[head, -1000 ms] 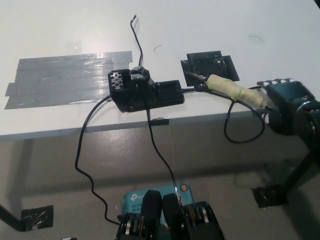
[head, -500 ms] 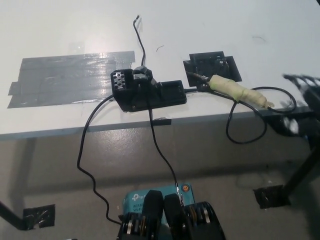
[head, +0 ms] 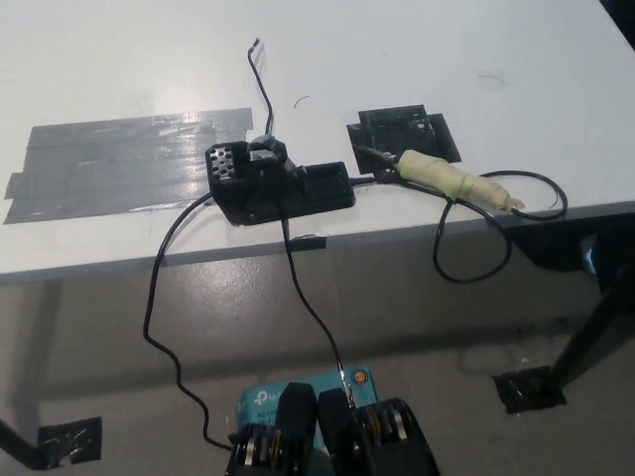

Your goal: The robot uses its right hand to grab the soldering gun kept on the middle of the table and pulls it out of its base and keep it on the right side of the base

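On the white surface (head: pixel 417 59), seen from the head camera, the soldering gun (head: pixel 451 181) lies on its side to the right of the black base (head: pixel 281 183), apart from it and out of its holder. Its pale taped handle runs toward the surface's front edge, and its thin metal tip points left, over the corner of a black tape patch (head: pixel 402 136). A black cable (head: pixel 476 248) leaves the handle's end, loops over the edge and hangs below the surface.

The base sits near the front edge at the middle. Left of it, touching its corner, is a wide patch of grey tape (head: pixel 114 164). A thin black wire (head: pixel 263 84) runs from the back of the base up across the surface. Two more cables (head: pixel 159 297) drop from the base toward the floor.

Neither hand appears in this view, so whether either is wide, narrow or holding anything cannot be told. A dark blurred shape at the right edge, below the surface, is too unclear to name.
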Robot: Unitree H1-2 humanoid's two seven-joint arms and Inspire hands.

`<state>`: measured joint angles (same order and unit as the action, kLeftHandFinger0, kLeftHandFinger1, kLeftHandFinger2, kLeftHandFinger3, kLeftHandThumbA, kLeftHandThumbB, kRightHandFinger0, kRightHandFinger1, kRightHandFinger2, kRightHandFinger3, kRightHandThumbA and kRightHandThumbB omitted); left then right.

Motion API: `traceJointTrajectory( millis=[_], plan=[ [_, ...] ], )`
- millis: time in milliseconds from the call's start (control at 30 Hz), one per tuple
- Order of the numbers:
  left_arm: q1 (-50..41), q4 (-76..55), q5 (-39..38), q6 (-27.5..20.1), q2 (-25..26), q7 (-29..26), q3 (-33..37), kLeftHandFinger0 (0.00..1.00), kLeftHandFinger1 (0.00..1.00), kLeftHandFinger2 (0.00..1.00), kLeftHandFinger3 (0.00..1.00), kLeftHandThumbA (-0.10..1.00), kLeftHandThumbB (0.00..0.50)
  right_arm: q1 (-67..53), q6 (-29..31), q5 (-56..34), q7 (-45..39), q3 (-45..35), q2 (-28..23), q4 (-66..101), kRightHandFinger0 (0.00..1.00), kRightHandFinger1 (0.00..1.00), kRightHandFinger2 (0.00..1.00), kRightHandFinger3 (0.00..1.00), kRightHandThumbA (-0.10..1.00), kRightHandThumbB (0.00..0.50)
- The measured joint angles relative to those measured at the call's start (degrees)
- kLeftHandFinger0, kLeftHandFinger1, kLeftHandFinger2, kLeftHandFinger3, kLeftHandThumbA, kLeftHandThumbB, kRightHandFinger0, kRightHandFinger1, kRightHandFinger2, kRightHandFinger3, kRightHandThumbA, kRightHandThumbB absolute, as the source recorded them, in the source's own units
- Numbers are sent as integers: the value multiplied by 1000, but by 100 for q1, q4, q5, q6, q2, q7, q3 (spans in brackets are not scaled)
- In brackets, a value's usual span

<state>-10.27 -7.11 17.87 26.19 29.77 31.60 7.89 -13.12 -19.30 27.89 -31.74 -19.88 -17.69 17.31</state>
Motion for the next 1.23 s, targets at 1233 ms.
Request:
traceJointTrajectory(
  millis=[1233],
  plan=[
    [-235, -319, -50, 4, 135, 81, -233, 1000, 1000, 1000, 1000, 572, 115, 89, 350, -869, 155, 1552, -1202, -220, 888, 991, 1000, 1000, 316, 87]
  ],
)
